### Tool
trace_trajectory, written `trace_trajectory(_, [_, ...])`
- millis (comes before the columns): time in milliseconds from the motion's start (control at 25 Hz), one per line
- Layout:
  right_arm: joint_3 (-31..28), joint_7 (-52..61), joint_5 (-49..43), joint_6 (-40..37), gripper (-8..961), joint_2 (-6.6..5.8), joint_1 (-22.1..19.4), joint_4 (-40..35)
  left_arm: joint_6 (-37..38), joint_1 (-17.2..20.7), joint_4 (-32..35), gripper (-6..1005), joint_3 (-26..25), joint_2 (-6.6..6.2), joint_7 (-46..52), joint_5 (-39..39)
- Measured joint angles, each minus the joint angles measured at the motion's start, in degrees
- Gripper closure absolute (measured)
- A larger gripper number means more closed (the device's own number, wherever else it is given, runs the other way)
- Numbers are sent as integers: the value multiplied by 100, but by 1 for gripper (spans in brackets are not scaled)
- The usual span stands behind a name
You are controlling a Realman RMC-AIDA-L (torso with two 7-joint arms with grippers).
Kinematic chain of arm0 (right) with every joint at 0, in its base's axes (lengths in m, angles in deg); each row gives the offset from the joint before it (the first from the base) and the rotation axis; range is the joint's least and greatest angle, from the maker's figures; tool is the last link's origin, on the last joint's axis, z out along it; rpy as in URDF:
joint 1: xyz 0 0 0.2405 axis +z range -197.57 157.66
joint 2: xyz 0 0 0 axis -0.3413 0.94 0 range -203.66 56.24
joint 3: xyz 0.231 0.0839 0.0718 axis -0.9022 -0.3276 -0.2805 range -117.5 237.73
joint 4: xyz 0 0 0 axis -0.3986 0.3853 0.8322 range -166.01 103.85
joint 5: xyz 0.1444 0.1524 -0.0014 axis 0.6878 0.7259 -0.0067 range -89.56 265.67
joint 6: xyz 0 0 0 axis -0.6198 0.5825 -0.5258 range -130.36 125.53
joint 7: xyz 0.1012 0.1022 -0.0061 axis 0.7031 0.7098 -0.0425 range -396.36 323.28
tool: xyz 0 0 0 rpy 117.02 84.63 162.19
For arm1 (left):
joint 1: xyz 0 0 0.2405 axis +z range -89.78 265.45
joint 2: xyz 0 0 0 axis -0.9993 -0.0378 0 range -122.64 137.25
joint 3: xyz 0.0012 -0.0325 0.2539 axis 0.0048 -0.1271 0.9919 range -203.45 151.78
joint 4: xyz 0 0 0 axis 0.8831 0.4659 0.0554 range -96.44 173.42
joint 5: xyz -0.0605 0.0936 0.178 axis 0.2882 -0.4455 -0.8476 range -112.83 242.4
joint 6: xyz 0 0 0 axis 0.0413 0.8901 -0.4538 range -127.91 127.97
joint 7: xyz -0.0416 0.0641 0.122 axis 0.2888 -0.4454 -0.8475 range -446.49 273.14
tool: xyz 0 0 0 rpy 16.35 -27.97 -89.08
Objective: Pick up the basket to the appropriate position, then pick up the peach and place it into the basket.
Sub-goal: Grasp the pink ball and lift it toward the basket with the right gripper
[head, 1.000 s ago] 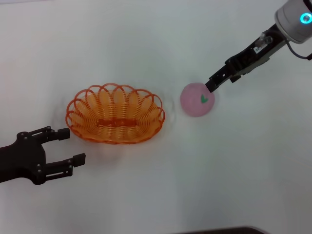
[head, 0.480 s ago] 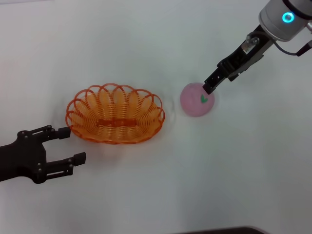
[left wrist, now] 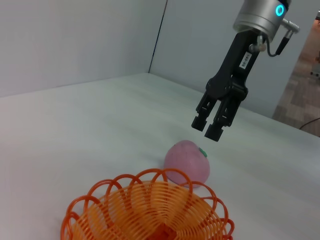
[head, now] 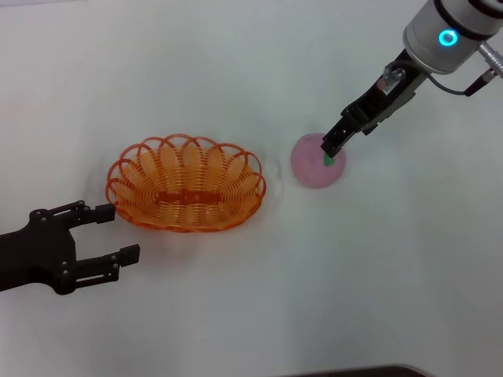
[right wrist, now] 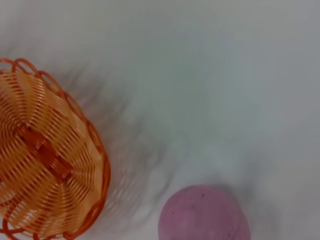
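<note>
The orange open-weave basket (head: 186,182) stands on the white table, left of centre. The pink peach (head: 313,166) lies to its right, apart from it, with its green leaf mark up. My right gripper (head: 332,146) hangs just above the peach, fingers apart and empty; the left wrist view shows it (left wrist: 207,127) clear of the peach (left wrist: 186,161). My left gripper (head: 118,233) is open and empty at the basket's front left rim, one fingertip close to it. The right wrist view shows the basket (right wrist: 45,165) and the peach (right wrist: 204,215) below.
A white table (head: 251,314) bears only the basket and the peach. A grey wall and a room corner (left wrist: 157,40) show behind the table in the left wrist view.
My right gripper has moved left and now hangs over the peach's top instead of its right side. The left arm, the basket and the peach have not moved.
</note>
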Motion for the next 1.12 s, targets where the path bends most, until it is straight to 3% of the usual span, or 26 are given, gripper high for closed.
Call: trace_trajectory(1120, [874, 0, 234, 734, 130, 0, 323, 814, -23, -31, 0, 207, 1, 0, 89, 0])
